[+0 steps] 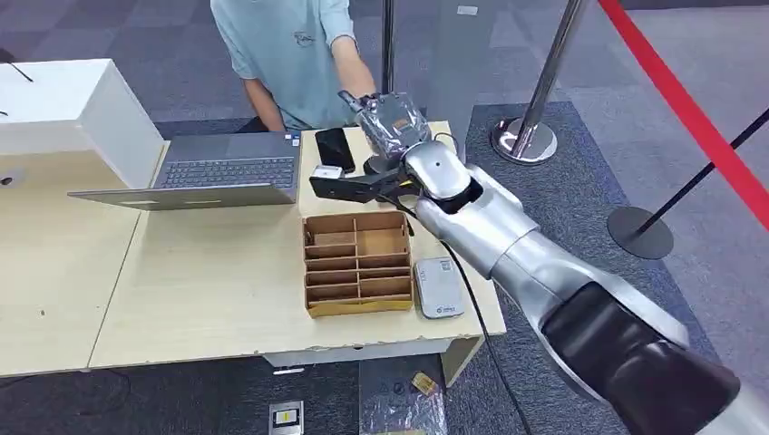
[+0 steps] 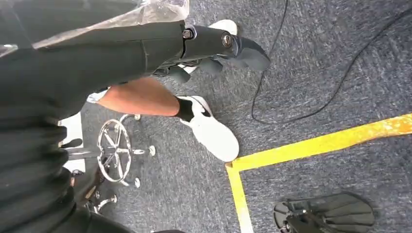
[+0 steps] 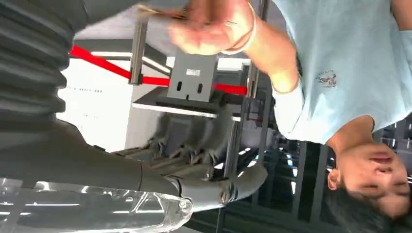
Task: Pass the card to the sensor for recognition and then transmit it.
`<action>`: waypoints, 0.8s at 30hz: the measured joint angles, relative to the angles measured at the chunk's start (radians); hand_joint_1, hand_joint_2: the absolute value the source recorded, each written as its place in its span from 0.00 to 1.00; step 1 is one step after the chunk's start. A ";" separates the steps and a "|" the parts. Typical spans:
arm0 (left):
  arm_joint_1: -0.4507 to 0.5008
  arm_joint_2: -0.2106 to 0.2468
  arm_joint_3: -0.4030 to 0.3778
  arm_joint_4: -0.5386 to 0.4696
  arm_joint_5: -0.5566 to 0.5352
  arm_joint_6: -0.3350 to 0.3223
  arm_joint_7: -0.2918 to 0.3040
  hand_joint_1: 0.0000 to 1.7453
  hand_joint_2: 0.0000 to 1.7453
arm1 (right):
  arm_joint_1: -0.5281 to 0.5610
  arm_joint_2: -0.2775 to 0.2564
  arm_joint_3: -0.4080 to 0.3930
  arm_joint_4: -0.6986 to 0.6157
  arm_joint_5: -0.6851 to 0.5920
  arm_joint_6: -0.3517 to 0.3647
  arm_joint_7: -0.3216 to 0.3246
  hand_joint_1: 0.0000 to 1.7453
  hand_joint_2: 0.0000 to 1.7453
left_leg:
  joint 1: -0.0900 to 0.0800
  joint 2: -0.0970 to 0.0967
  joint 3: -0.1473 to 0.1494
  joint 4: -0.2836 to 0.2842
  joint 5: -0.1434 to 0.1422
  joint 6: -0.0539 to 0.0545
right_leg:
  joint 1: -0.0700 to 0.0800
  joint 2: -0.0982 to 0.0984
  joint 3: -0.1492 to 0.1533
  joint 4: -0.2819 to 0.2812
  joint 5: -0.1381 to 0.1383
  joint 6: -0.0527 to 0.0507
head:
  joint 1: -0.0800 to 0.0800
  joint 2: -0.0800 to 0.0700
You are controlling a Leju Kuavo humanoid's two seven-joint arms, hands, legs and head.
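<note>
Looks like the final hand-over, away from the sensor [image 1: 439, 287] that lies on the table [image 1: 209, 299] just beside the cardboard tray [image 1: 356, 263]. Reaches across the table with the right arm and lifts the right hand [image 1: 392, 122] just beside the person's hand [image 3: 214, 24], with fingers [image 3: 194, 150] spread and apparently empty. Probably finds the card [image 3: 158, 10] as a thin blurred edge at the person's fingertips, though cannot be sure. Calls next for confirming the release and drawing back clear of the phone [image 1: 335, 148]; hangs the left hand [image 2: 214, 48] over the floor, loose and holding nothing.
</note>
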 joint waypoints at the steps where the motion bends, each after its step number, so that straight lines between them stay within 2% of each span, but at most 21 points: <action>1: 0.000 0.000 -0.001 0.000 0.000 0.000 0.000 0.00 1.00 | 0.000 0.000 -0.001 0.000 0.000 0.001 0.002 0.00 1.00 | 0.000 0.000 0.000 0.000 0.000 0.000 | 0.000 0.000 0.000 0.000 0.000 0.000 | 0.000 0.000; 8: 0.000 0.000 -0.002 0.000 0.000 0.000 0.000 0.00 1.00 | 0.000 -0.001 -0.002 -0.006 0.006 0.021 0.019 0.00 1.00 | 0.000 0.000 0.000 0.000 0.000 0.000 | 0.000 0.000 0.000 0.000 0.000 0.000 | 0.000 0.000; 10: 0.001 -0.001 -0.004 0.000 -0.001 0.000 -0.005 0.00 1.00 | 0.000 -0.015 -0.006 -0.063 0.042 0.116 0.091 0.00 1.00 | 0.000 0.000 0.000 0.000 0.000 0.000 | 0.000 0.000 0.000 0.000 0.000 0.000 | 0.000 0.000; 14: 0.001 -0.001 -0.005 0.000 -0.002 0.000 -0.014 0.00 1.00 | 0.000 -0.042 -0.009 -0.132 0.051 0.180 0.158 0.00 1.00 | 0.000 0.000 0.000 0.000 0.000 0.000 | 0.000 0.000 0.000 0.000 0.000 0.000 | 0.000 0.000; 17: 0.001 -0.001 -0.005 0.000 -0.003 0.000 -0.015 0.00 1.00 | 0.000 -0.059 -0.015 -0.172 0.052 0.198 0.171 0.00 1.00 | 0.000 0.001 0.001 0.000 0.000 0.000 | 0.000 0.000 0.000 0.000 0.000 0.000 | 0.000 0.000; 21: 0.003 -0.001 -0.005 0.000 0.000 0.004 -0.038 0.00 1.00 | -0.005 -0.114 -0.027 -0.265 0.070 0.288 0.245 0.00 1.00 | 0.000 0.000 0.001 0.001 0.000 0.000 | 0.000 0.000 0.000 0.000 0.000 0.000 | 0.000 0.000; 24: 0.004 -0.001 -0.005 0.000 0.011 0.016 -0.058 0.00 1.00 | -0.015 -0.192 -0.045 -0.370 0.048 0.390 0.303 0.00 1.00 | 0.000 0.000 0.001 0.002 0.000 0.000 | 0.000 0.000 0.000 -0.001 0.000 0.000 | 0.000 0.000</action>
